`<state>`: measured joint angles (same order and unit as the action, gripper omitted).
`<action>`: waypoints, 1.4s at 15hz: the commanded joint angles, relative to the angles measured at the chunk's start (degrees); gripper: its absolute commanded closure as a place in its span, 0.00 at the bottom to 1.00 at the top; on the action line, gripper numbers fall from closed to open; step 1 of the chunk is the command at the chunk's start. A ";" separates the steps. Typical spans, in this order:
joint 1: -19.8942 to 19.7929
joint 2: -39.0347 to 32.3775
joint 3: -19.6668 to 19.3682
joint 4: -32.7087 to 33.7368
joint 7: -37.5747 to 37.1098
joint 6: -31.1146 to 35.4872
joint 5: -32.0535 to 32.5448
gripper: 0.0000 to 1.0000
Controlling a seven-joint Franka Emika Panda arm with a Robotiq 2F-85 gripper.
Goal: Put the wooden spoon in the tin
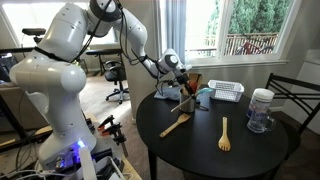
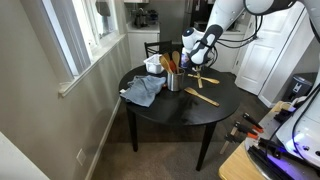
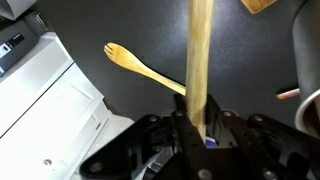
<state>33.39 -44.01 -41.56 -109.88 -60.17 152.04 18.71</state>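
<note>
Gripper (image 3: 200, 128) pinching spoon (image 3: 200, 60), shaft clamped between jaws, near tin (image 2: 174, 82). Step: carry to tin. Next: align over mouth, clear utensils already inside, lower, release.

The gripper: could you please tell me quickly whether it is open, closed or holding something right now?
Gripper: closed, holding the wooden spoon, as seen in the wrist view.

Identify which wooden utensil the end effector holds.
The wooden spoon, its long handle clamped in the end effector; the fork-like utensil and the flat spatula lie free on the table.
</note>
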 commanded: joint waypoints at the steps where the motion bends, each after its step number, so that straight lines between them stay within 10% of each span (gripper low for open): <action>1: 3.70 -1.29 -2.88 1.72 -6.54 -1.37 6.03 0.89; 21: 11.76 -0.74 -8.53 8.73 -35.17 0.24 37.01 0.89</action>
<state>44.48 -45.60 -49.24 -100.95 -87.56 150.82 48.63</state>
